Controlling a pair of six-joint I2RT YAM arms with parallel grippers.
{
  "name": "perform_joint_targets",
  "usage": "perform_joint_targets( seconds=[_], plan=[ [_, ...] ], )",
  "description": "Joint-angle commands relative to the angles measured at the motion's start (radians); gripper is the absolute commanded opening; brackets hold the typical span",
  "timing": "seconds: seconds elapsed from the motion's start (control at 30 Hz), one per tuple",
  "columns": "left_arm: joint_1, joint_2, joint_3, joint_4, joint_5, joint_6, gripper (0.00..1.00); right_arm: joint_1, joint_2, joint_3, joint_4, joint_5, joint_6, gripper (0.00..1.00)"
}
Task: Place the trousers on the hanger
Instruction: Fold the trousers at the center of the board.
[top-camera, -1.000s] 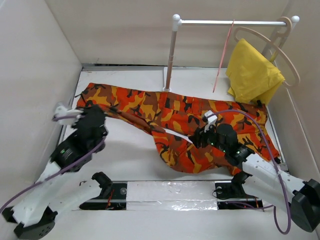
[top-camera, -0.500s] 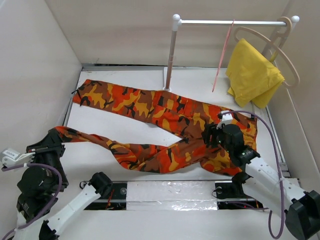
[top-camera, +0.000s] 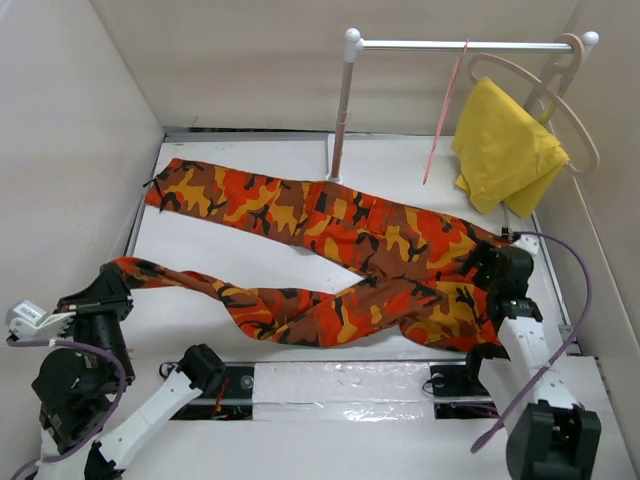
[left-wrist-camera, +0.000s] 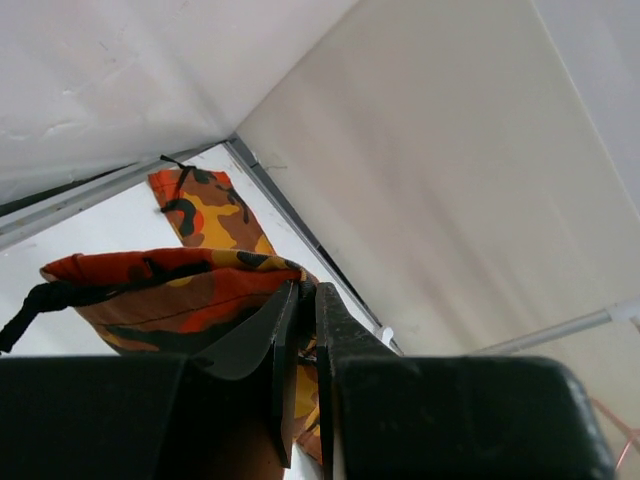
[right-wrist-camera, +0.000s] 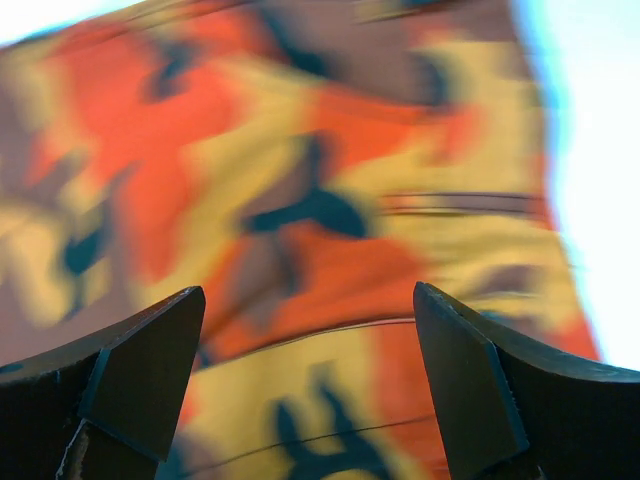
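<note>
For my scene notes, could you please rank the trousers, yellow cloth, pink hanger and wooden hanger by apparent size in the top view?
1. The trousers, by far.
2. The yellow cloth.
Unranked: the wooden hanger shows its loop, while the pink hanger hangs edge-on as a thin line.

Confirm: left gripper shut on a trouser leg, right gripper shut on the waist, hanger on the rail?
Not quite. The right gripper is open over the waist of the trousers, fingers spread; the right wrist view shows it. The left gripper is shut on a leg, the hanger on the rail.
</note>
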Motion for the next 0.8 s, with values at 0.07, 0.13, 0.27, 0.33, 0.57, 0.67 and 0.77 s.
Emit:
perform_joint_targets(
  seconds=[0.07,0.13,0.27,0.33,0.57,0.67,0.77],
  plan=[
    [-0.003,-0.086,-0.046,0.125,0.092,0.100,0.00,-0.243,0.127,0.065,0.026,-0.053,-0.040,0.91],
    [-0.003,-0.091,-0.045,0.137,0.110,0.117,0.00,-0.320,0.188,0.111,0.030,-0.105,-0.041,0.92],
    [-0.003,-0.116,-0.043,0.162,0.141,0.143,0.00,-0.411,0.348,0.160,0.073,-0.224,-0.057,0.91],
    [-0.003,-0.149,-0.051,0.174,0.147,0.163,0.00,-0.441,0.452,0.175,0.099,-0.345,-0.077,0.91],
    [-0.061,-0.214,-0.031,0.101,0.060,0.108,0.00,-0.461,0.583,0.204,0.223,-0.487,-0.005,0.27],
    [-0.070,-0.212,-0.015,0.073,0.040,0.096,0.00,-0.461,0.627,0.243,0.280,-0.525,0.029,0.00],
    [-0.070,-0.212,0.017,0.046,0.026,0.097,0.00,-0.461,0.673,0.307,0.346,-0.505,0.075,0.00]
  ],
)
